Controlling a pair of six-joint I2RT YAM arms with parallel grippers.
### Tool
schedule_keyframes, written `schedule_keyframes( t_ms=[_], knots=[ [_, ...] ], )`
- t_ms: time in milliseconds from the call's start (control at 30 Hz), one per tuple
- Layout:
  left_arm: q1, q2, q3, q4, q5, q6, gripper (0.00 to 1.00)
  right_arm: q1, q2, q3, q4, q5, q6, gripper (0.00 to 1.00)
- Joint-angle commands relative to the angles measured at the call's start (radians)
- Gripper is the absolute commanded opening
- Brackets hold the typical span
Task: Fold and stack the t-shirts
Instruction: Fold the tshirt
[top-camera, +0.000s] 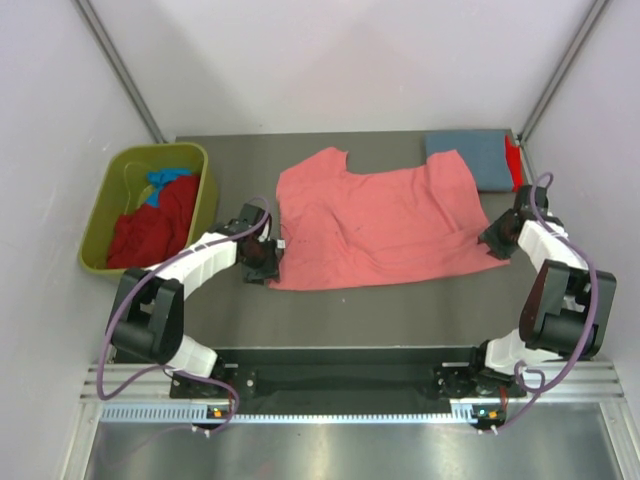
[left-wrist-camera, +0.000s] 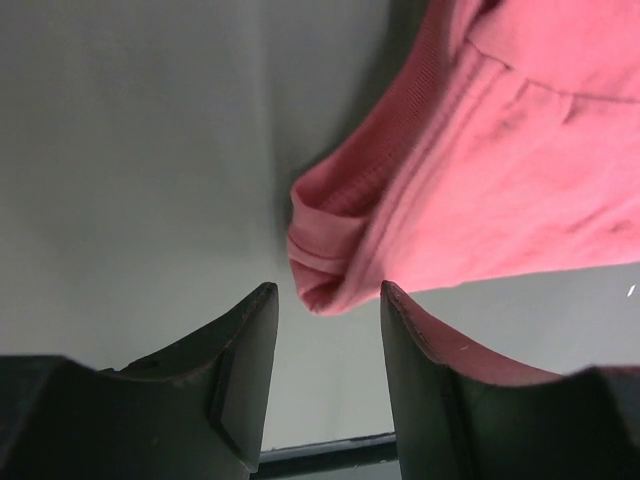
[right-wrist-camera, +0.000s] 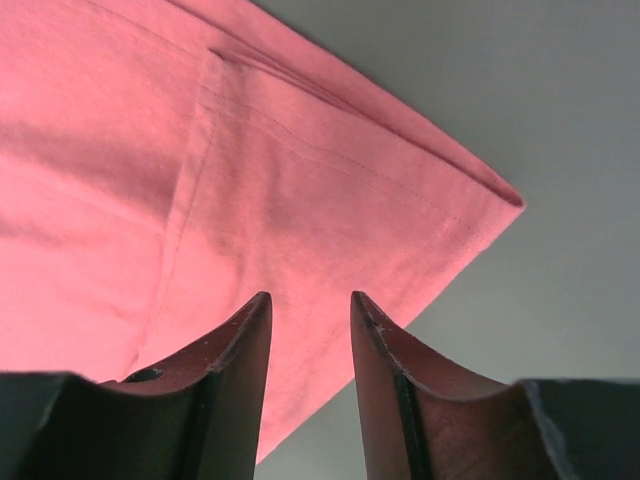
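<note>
A large salmon-pink t-shirt lies spread across the middle of the table. My left gripper sits at its near left corner. In the left wrist view that gripper is open, and the shirt's rolled corner lies just beyond the fingertips, not held. My right gripper is at the shirt's right edge. The right wrist view shows it open over the flat cloth, near a pointed corner. A folded grey-blue t-shirt rests at the back right, with a red one showing at its right side.
An olive-green bin stands at the left and holds crumpled red t-shirts and a bright blue one. Grey walls enclose the table on three sides. Bare dark tabletop shows between the pink shirt and the arm bases.
</note>
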Motion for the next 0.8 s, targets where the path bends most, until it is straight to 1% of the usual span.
schedule_keyframes(
  t_ms=[0, 67, 100, 133, 200, 233, 300, 400, 600, 700, 767],
  knots=[
    [0.021, 0.013, -0.017, 0.103, 0.040, -0.034, 0.48, -0.017, -0.037, -0.025, 0.008, 0.009, 0.011, 0.39],
    [0.029, 0.034, -0.013, 0.105, 0.040, -0.031, 0.44, -0.055, -0.038, -0.031, 0.016, 0.015, 0.007, 0.41],
    [0.031, 0.044, -0.004, 0.102, 0.043, -0.029, 0.37, -0.072, -0.035, -0.030, 0.016, 0.040, 0.000, 0.41],
    [0.032, 0.051, -0.002, 0.099, 0.051, -0.020, 0.34, -0.090, -0.032, -0.031, 0.017, 0.045, -0.003, 0.41],
    [0.032, 0.064, 0.000, 0.094, 0.055, -0.018, 0.26, -0.138, -0.025, -0.033, 0.018, 0.052, -0.012, 0.41],
    [0.032, 0.067, 0.000, 0.092, 0.052, -0.017, 0.11, -0.150, -0.023, -0.034, 0.016, 0.060, -0.012, 0.41],
    [0.032, 0.065, 0.012, 0.073, 0.020, -0.011, 0.00, -0.170, -0.026, -0.047, 0.036, 0.054, -0.015, 0.41],
    [0.032, 0.056, 0.029, 0.039, -0.026, -0.003, 0.00, -0.168, -0.024, -0.068, 0.068, 0.029, -0.010, 0.41],
    [0.032, 0.041, 0.016, 0.036, -0.029, -0.009, 0.00, -0.170, 0.040, -0.077, 0.117, 0.022, 0.019, 0.41],
    [0.032, 0.036, 0.007, 0.034, -0.044, -0.005, 0.00, -0.170, 0.063, -0.065, 0.126, 0.064, 0.039, 0.41],
    [0.032, 0.035, 0.006, 0.033, -0.049, -0.003, 0.00, -0.168, 0.077, -0.067, 0.129, 0.083, 0.043, 0.39]
  ],
)
